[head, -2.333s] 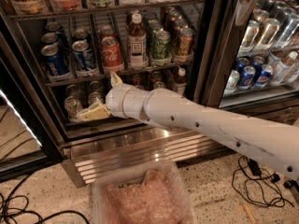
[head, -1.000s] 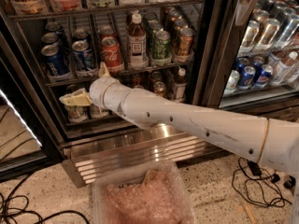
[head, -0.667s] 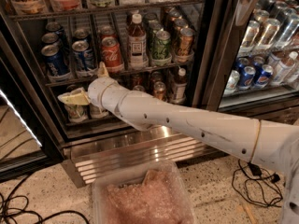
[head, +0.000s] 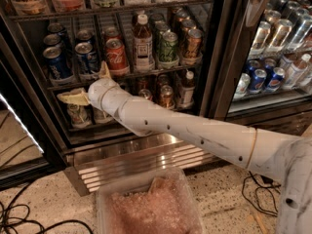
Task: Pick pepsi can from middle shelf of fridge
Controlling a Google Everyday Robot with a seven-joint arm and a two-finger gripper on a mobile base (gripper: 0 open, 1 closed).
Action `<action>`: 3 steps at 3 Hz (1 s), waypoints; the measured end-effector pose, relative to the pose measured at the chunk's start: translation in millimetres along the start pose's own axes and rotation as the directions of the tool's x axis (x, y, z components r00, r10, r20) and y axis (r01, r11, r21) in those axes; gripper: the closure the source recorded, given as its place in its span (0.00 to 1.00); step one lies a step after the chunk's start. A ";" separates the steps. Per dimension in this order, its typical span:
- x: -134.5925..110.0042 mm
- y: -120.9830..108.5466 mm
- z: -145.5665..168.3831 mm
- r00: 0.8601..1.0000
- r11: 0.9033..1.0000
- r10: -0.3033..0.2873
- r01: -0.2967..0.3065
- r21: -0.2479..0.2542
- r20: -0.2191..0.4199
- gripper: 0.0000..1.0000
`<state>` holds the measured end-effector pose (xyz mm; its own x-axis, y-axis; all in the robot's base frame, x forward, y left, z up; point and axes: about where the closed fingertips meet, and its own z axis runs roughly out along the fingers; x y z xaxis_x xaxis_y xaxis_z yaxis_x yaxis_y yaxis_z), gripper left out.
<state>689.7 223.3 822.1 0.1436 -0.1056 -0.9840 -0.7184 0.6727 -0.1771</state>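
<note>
The pepsi can (head: 88, 59) is blue with white markings and a silver top. It stands at the front left of the middle shelf (head: 156, 71) of the open fridge (head: 215, 57). A darker blue can (head: 56, 66) is to its left and a red Coca-Cola can (head: 117, 56) to its right. My gripper (head: 87, 85) is at the shelf's front rail, just below the pepsi can. It is open and empty: one beige finger (head: 73, 97) points left, the other (head: 104, 70) points up between the pepsi and Coca-Cola cans. My white arm reaches in from the lower right.
A bottle (head: 143, 42) and green and brown cans fill the shelf's right side. More cans stand on the lower shelf behind my arm. A clear plastic bin (head: 146, 206) sits on the floor below the ribbed base panel (head: 141, 161). Cables (head: 19, 223) lie on the floor. A second cooler (head: 273, 57) stands to the right.
My gripper has moved left, almost level, to the middle shelf's front rail under the pepsi can. It has kept moving in the last second.
</note>
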 end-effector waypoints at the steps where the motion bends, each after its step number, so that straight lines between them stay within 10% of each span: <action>1: 4.3 -19.3 39.6 0.999 1.000 -0.012 0.012 -0.004 0.045 0.00; 3: 1.9 -21.7 40.0 0.999 1.000 -0.021 0.022 -0.006 0.045 0.19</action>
<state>732.8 237.8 824.9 0.1893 -0.0869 -0.9781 -0.7195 0.6656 -0.1984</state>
